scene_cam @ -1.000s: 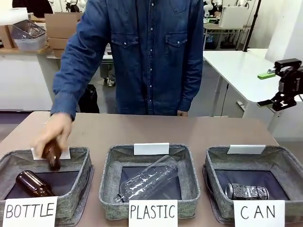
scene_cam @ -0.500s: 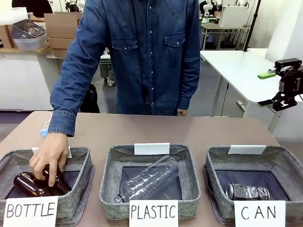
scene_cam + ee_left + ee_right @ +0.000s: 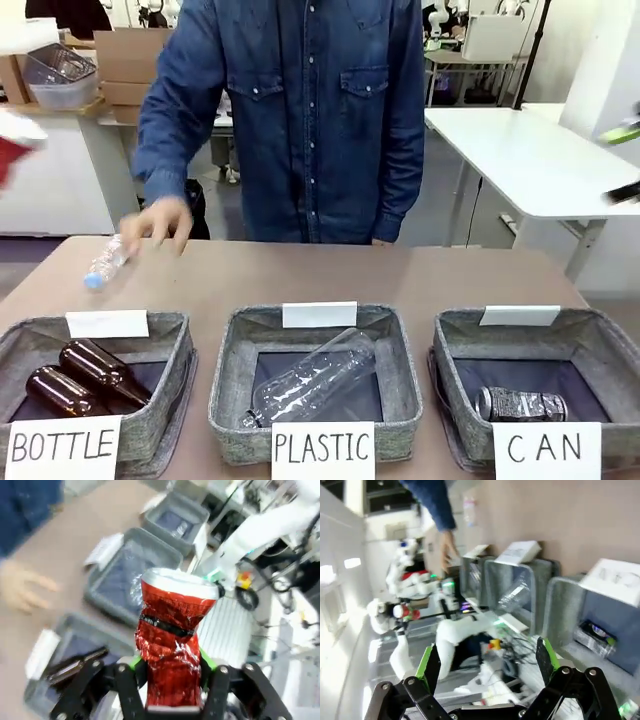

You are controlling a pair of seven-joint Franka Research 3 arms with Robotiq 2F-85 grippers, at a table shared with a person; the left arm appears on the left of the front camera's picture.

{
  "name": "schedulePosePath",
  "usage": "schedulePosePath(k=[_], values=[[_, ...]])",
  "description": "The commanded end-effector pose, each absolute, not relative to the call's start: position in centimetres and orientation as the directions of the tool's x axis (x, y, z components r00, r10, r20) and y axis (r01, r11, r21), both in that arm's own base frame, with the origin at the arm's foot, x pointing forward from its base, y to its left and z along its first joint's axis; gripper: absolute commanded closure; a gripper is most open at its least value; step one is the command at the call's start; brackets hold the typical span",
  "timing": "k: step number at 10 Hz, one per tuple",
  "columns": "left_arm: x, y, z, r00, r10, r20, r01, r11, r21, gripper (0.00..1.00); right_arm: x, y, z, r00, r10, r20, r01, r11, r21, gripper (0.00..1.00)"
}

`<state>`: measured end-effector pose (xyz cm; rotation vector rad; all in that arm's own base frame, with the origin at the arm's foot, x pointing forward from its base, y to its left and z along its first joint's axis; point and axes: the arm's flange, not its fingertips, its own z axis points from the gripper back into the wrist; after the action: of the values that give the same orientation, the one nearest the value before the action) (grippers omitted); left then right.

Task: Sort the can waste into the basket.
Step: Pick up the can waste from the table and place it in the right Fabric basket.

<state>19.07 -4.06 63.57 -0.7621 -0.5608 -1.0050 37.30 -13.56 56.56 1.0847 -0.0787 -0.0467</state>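
Note:
My left gripper is shut on a crushed red can, which stands upright between the green pads, high above the baskets. In the front view the red can is a blur at the left edge. A dented silver can lies in the grey basket signed "CAN" at the right. The right wrist view shows that basket and the silver can too. My right gripper is open with nothing between its fingers. It is blurred at the right edge of the front view.
A "BOTTLE" basket holds two brown bottles. The middle "PLASTIC" basket holds a clear bottle. The person's hand hovers by a small clear bottle lying on the table's far left.
The person laid a brown bottle in the "BOTTLE" basket and drew the hand back to the small clear bottle. My right gripper moved right. The red can came in at the left edge.

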Motion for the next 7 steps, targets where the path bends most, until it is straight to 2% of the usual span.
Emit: schedulePosePath(k=[1,2,3,4,5,6,7], values=[[21.7,-14.8,63.6,0.381,-0.538,0.752,0.924,0.248,-0.291,0.72,32.6,-18.3,60.3,0.991,-0.085,0.107,-0.025,0.654,0.756,0.0],[22.6,-20.7,63.5,0.391,-0.508,0.768,0.921,0.218,-0.324,0.72,29.8,-21.0,60.3,0.986,-0.106,0.13,-0.017,0.707,0.707,0.0],[23.1,-27.8,62.6,0.499,-0.478,0.723,0.866,0.241,-0.438,0.72,27.2,-23.5,59.4,0.976,-0.166,0.144,0.014,0.701,0.713,0.0],[23.3,-33.8,61.3,0.496,-0.458,0.737,0.868,0.287,-0.406,0.72,25.6,-24.3,57.9,0.973,-0.176,0.147,0.009,0.67,0.742,0.0],[22.6,-39.6,59.5,0.468,-0.536,0.702,0.883,0.266,-0.385,0.72,24.4,-23.9,56.1,0.977,-0.155,0.15,-0.007,0.673,0.74,0.0],[21.8,-45.0,57.1,0.448,-0.575,0.685,0.893,0.254,-0.37,0.72,25.6,-24.4,60.8,0.977,-0.169,0.133,0.023,0.697,0.717,0.0],[21.5,-49.6,54.8,0.475,-0.542,0.693,0.879,0.314,-0.358,0.72,25.6,-24.4,60.8,0.977,-0.169,0.133,0.023,0.697,0.717,0.0]])
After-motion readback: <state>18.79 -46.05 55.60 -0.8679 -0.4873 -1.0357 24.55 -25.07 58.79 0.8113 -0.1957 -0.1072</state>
